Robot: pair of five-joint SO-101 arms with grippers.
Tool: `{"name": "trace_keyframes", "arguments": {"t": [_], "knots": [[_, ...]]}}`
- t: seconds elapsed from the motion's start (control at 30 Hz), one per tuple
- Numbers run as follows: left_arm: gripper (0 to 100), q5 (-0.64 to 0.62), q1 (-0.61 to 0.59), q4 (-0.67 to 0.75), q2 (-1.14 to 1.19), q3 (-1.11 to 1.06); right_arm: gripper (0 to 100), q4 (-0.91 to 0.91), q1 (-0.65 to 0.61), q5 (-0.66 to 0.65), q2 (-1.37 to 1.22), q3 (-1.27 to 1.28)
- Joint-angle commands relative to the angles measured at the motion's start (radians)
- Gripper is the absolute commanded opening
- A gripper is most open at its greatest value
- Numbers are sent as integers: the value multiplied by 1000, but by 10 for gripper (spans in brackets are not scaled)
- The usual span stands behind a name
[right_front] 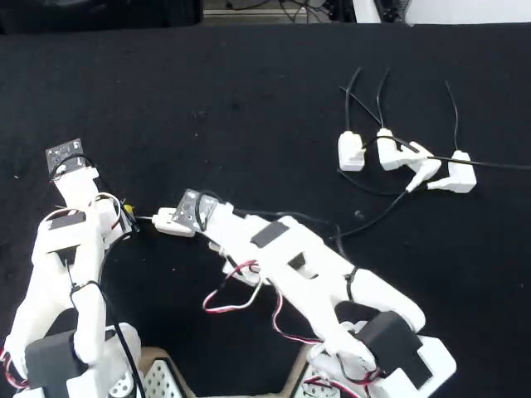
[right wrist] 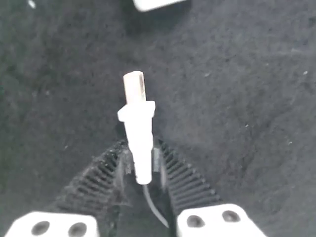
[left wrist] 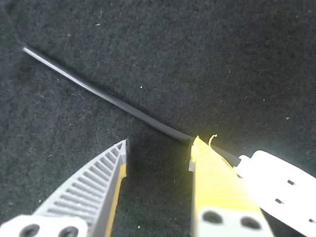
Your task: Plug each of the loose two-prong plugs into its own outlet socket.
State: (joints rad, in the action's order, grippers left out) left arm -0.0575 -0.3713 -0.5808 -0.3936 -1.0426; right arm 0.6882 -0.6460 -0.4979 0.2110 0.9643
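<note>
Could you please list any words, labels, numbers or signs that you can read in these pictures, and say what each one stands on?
No text can be read anywhere.
The outlet socket shows only bare slots, no print.
The plug in the right gripper is plain white.
The dark wrist boards carry specks too small to read.
The white plugs farther off are too small to tell.

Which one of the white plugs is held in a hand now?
The plug gripped by the right hand, its prongs pointing away from the hand. The other white pieces, grouped farther off on the black table, lie untouched.
</note>
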Motion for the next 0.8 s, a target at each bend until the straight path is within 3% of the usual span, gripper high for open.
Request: {"name": "trace_keyframes", "arguments": {"t": [0.0,0.4,0.53,0.77], "knots": [[209,0,7,12,-3,10,132,-21,-12,8,-8,-74],[209,0,7,12,-3,12,119,-75,-37,8,-51,-74],[209,0,7,12,-3,12,8,-77,-37,8,-51,-76],[209,0,7,12,-3,12,11,-35,-37,15,-51,-76]]}}
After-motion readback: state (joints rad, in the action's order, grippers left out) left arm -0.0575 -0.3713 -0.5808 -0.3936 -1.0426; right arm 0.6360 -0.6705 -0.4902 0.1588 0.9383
